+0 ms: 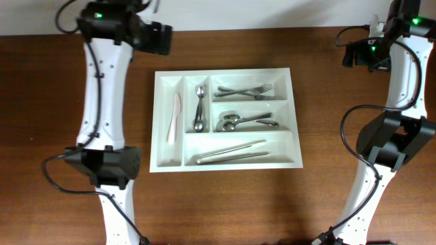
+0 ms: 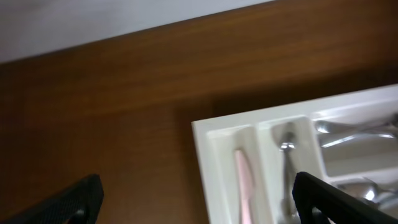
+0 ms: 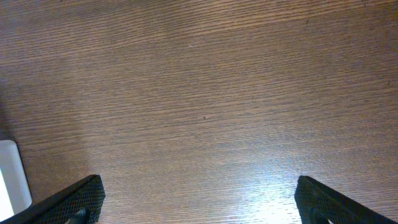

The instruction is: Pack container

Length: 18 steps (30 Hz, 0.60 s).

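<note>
The container, a white cutlery tray (image 1: 286, 73), lies in the middle of the wooden table. Its narrow slots hold a pale pink knife (image 1: 175, 117) and two spoons (image 1: 199, 107). Its wide slots hold forks (image 1: 246, 90), spoons (image 1: 245, 122) and long silver utensils (image 1: 231, 152). My left gripper (image 1: 160, 37) is open and empty, above the table behind the tray's far left corner (image 2: 205, 127); the knife (image 2: 244, 180) shows below it. My right gripper (image 1: 354, 53) is open and empty at the far right, over bare wood.
The table's far edge meets a white wall (image 2: 93, 25). The tray's edge (image 3: 12, 180) shows at the left of the right wrist view. The arm bases (image 1: 109, 167) (image 1: 395, 143) stand on both sides of the tray.
</note>
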### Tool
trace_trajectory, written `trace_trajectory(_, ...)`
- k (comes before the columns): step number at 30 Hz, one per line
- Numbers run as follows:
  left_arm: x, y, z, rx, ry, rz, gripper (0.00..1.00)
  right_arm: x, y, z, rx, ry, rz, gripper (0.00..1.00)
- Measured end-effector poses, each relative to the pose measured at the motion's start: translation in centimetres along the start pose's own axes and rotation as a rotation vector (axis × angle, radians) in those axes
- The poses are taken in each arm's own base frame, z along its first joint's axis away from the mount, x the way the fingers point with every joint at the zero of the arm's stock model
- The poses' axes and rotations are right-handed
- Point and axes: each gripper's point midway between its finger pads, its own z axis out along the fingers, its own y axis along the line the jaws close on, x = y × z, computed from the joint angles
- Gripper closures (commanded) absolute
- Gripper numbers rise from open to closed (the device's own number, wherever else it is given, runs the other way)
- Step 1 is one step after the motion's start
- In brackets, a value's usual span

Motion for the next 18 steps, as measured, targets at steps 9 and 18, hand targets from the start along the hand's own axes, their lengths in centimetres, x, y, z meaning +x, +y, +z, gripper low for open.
trace_trajectory(9, 0.17, 1.47, 0.07, -0.017, 0.003, -0.038, 0.01, 0.0, -0.01, 0.0, 0.0, 0.0, -0.001, 0.01)
trace_trajectory(18, 0.17, 1.47, 0.07, -0.017, 0.003, -0.041, 0.01, 0.0, 0.0, 0.0, 0.0, 0.0, 0.0, 0.01)
